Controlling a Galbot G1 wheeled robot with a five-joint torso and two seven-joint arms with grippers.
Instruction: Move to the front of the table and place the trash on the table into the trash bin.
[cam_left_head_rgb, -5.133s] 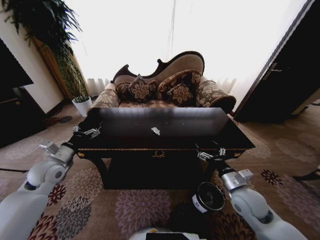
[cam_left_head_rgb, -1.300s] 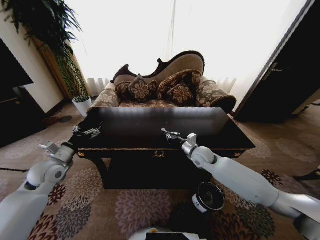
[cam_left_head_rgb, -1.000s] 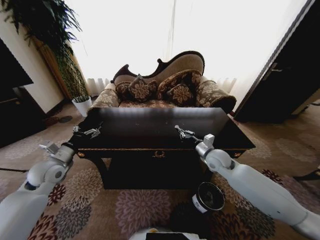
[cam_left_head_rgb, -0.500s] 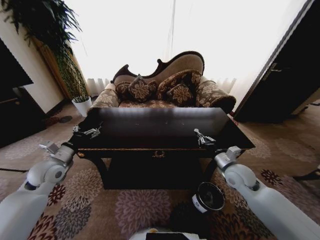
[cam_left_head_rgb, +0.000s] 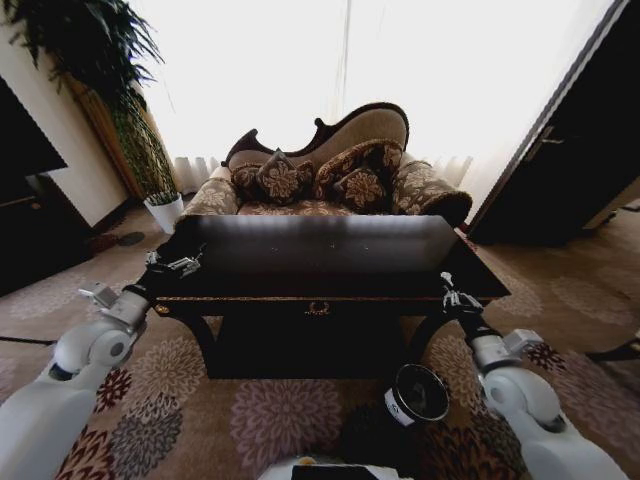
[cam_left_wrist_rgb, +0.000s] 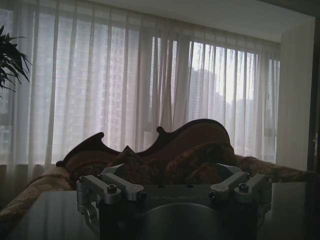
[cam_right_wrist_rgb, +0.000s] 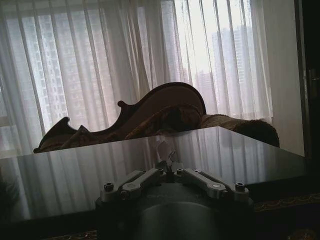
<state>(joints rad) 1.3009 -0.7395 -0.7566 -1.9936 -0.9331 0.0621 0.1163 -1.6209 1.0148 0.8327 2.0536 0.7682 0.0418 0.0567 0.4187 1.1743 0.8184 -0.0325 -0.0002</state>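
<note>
The left gripper (cam_left_head_rgb: 178, 266) hangs over the table (cam_left_head_rgb: 300, 255) at its front left corner. In the left wrist view its finger links stand wide apart with nothing between them, so it looks open and empty. It is well away from anything the task needs here.

The glossy top of the table looks bare from the head view, with no wad, plastic or dark round piece lying on it.

The bin (cam_left_head_rgb: 417, 394) stands on the carpet in front of the table, close to the robot's base, its round mouth facing up and its white label on the near side. It sits right of the table's middle, near the right front leg.

The right gripper (cam_left_head_rgb: 452, 297) is at the table's front right edge, above the carpet side of that edge. In the right wrist view its links fold in to the middle and the fingertips pinch a small pale scrap, which I take to be the trash (cam_right_wrist_rgb: 163, 148), a bit of paper wad. The grip looks light, on the scrap's lower part.

The relation that matters is that the bin lies below the right gripper and inward of it, toward the robot's left and back toward the base. The right arm is by far the nearer one. By my judgement the trash is not yet over the mouth, and the gripper would need to come down and in before the fingers part, or the scrap would fall on the carpet beside the bin.
</note>
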